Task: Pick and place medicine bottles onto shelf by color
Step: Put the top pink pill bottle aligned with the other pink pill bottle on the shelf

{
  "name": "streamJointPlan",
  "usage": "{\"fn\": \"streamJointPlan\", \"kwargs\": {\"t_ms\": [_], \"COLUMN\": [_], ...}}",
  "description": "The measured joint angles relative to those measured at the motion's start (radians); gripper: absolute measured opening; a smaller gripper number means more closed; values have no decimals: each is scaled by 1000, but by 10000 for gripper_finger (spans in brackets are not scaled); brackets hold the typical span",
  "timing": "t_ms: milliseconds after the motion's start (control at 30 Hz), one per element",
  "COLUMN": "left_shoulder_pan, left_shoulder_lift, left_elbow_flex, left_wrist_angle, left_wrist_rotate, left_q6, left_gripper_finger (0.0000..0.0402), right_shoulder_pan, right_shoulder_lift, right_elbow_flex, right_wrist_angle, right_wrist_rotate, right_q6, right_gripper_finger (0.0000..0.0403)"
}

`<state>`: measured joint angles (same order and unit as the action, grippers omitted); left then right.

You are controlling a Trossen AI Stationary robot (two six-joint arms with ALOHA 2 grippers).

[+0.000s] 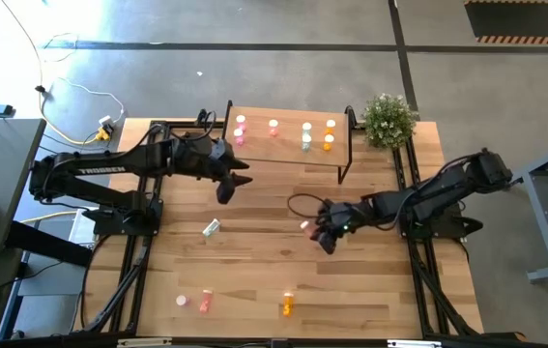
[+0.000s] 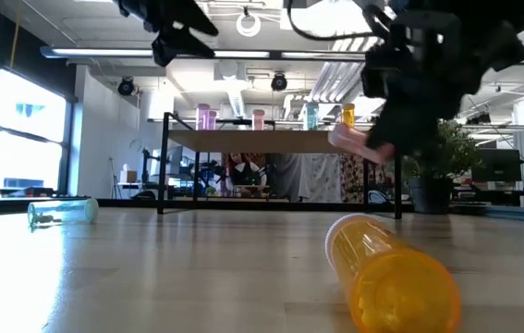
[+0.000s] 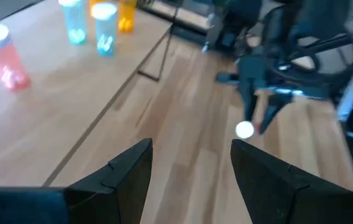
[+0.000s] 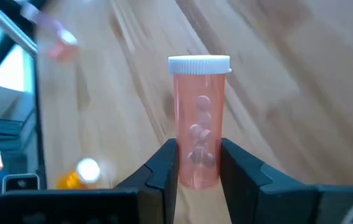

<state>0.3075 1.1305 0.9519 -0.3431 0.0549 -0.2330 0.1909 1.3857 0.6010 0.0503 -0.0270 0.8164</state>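
Below the shelf (image 1: 288, 155), right end effector (image 1: 324, 232) clamps a seemingly salmon-red bottle (image 4: 199, 121)

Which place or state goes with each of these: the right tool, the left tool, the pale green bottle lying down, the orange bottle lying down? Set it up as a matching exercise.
Things:
1. right tool
2. left tool
3. pale green bottle lying down
4. orange bottle lying down

Place or state:
A. on the table's near edge, close to the low camera
B. shut on a salmon-red bottle
C. open, holding nothing, near the shelf
D. on the table left of centre, below the left arm

Pairs: 1-B, 2-C, 3-D, 4-A
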Motion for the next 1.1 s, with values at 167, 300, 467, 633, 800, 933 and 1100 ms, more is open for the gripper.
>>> {"fn": "streamJointPlan", "kwargs": {"t_ms": [167,300,467,633,800,933,1100], "left_shoulder_pan": [10,26,33,19,-22,-64,-103], "left_shoulder_lift": [1,11,11,26,72,123,183], "left_elbow_flex": [60,82,84,84,84,84,84], "left_wrist_angle": [-12,-47,-73,-72,-69,-34,59], "left_wrist_rotate": [112,191,245,273,272,272,270], "left_q6": [17,16,16,11,8,7,8], "left_gripper_finger": [209,209,209,209,209,209,209], "right_shoulder_pan": [-61,-102,-122,-141,-140,-141,-138], "right_shoulder_lift": [0,0,-1,-1,-1,-1,24], "right_elbow_flex": [0,9,109,207,245,249,249], "right_wrist_angle": [143,205,172,82,53,46,43], "right_wrist_rotate": [-2,-1,5,46,43,42,16], "right_q6": [-100,-157,-297,-401,-481,-491,-508], "right_gripper_finger": [85,85,85,85,85,85,85]}}
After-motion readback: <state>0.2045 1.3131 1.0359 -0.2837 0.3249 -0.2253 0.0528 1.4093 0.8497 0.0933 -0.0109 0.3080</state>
